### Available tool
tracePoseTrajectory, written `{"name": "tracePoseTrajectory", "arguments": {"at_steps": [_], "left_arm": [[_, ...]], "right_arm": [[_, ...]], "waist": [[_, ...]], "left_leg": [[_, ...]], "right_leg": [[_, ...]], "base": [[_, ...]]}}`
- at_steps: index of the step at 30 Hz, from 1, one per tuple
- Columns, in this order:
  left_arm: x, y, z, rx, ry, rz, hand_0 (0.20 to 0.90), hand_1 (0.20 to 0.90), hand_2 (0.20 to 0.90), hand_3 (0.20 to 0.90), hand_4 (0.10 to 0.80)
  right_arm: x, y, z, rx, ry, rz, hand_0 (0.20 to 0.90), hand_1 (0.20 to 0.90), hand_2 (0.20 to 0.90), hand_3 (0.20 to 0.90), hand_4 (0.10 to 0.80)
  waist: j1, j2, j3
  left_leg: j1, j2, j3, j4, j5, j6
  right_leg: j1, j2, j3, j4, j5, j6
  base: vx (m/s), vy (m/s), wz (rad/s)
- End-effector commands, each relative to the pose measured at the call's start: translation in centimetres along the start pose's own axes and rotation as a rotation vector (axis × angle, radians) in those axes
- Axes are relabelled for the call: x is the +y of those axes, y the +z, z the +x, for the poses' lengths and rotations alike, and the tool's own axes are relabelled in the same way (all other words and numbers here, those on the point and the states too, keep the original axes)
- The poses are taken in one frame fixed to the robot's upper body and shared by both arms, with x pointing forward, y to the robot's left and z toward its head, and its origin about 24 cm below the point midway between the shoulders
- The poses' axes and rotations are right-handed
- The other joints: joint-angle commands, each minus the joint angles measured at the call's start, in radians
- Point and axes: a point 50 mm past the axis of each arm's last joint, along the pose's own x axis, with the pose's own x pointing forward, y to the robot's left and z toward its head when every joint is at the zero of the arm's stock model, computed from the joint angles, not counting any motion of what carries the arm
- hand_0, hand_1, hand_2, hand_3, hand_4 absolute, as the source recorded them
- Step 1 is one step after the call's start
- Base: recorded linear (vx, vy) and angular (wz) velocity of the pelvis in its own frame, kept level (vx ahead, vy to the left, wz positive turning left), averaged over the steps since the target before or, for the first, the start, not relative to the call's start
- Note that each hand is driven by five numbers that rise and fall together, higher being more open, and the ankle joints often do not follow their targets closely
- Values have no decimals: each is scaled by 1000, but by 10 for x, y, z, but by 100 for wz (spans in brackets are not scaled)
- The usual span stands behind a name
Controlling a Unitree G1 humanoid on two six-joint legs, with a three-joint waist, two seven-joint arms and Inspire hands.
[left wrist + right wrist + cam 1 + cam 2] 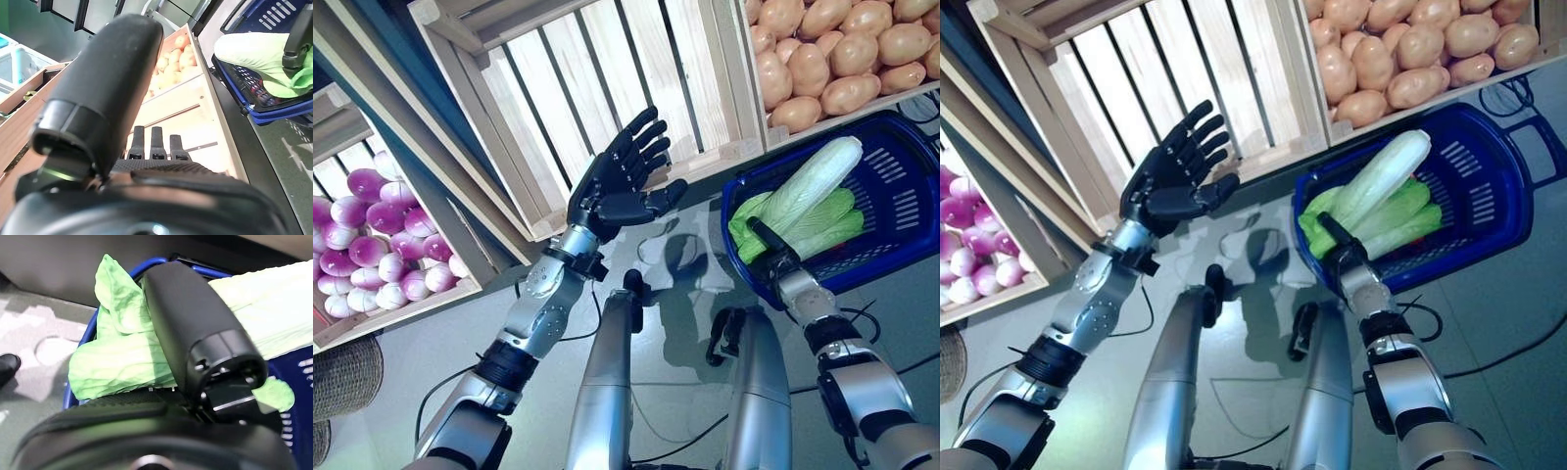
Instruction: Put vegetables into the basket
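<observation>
Across blue slotted plastic basket [901, 211] — long leafy cabbage [808, 191], right hand [771, 245] gripping.

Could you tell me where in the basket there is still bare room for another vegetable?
The blue basket is bare along its far right side, beside the cabbages. Its near left end is crowded: leaves reach the rim and the right hand rests there. The left hand hovers before the empty crate.

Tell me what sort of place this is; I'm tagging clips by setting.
Probably a mock grocery produce section: slatted wooden crates hold potatoes and purple onions, and a blue shopping basket holds cabbages.
</observation>
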Motion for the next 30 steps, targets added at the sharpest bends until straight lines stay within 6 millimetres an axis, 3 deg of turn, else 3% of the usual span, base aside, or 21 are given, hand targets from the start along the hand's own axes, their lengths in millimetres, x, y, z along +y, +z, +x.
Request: {"name": "tracePoseTrajectory", "arguments": {"at_steps": [1, 2, 3, 11, 17, 23, 27, 30], "left_arm": [[-32, 54, 23, -303, -130, -8, 900, 900, 900, 900, 800], [-31, 54, 23, -301, -130, -11, 900, 900, 900, 900, 800], [-32, 54, 23, -300, -128, -9, 900, 900, 900, 900, 800], [-32, 55, 23, -305, -131, 2, 900, 900, 900, 900, 800], [-30, 55, 24, -297, -136, 7, 900, 900, 900, 900, 800], [-29, 55, 24, -285, -143, 6, 900, 900, 900, 900, 800], [-28, 54, 23, -265, -149, 4, 900, 900, 900, 900, 800], [-26, 45, 18, -207, -135, -12, 900, 900, 900, 900, 800]], "right_arm": [[43, 5, -2, -40, 126, 96, 441, 441, 441, 441, 494], [44, 5, -2, -43, 122, 101, 848, 848, 848, 848, 765], [44, 6, -2, -46, 122, 107, 900, 900, 900, 900, 800], [45, 10, -2, -44, 136, 182, 900, 900, 900, 900, 800], [38, 10, 0, -63, 43, 224, 900, 900, 900, 900, 800], [29, 12, 1, -108, -109, 288, 900, 900, 900, 900, 800], [27, 12, 0, -147, -132, 293, 900, 900, 900, 900, 800], [15, 5, -3, -185, -176, 189, 900, 900, 900, 900, 800]], "waist": [[4, 42, -2], [4, 42, -2], [4, 42, -2], [-1, 46, -2], [0, 43, -2], [3, 38, -2], [15, 28, -7], [22, 10, -50]], "left_leg": [[91, -17, 27, 113, -223, 47], [94, -16, 28, 110, -223, 49], [95, -14, 28, 108, -221, 47], [109, -4, 35, 62, -203, 41], [178, -1, 42, -4, -194, 35], [267, 11, 49, -153, -107, 19], [374, -5, 49, -281, -56, 14], [455, -17, 41, -372, -21, 11]], "right_leg": [[28, 34, 42, -94, 153, -9], [30, 33, 42, -96, 153, -9], [31, 34, 42, -96, 154, -9], [44, 36, 43, -135, 170, -6], [111, 43, 34, -200, 184, -3], [212, 55, 20, -342, 252, -2], [324, 45, -8, -467, 296, 8], [423, 39, -36, -584, 328, 16]], "base": [[0, 0, 0], [0, 0, 0], [0, 0, 0], [0, 0, 0], [12, -8, 0], [0, -13, -3], [18, -6, 0], [122, -19, 2]]}}
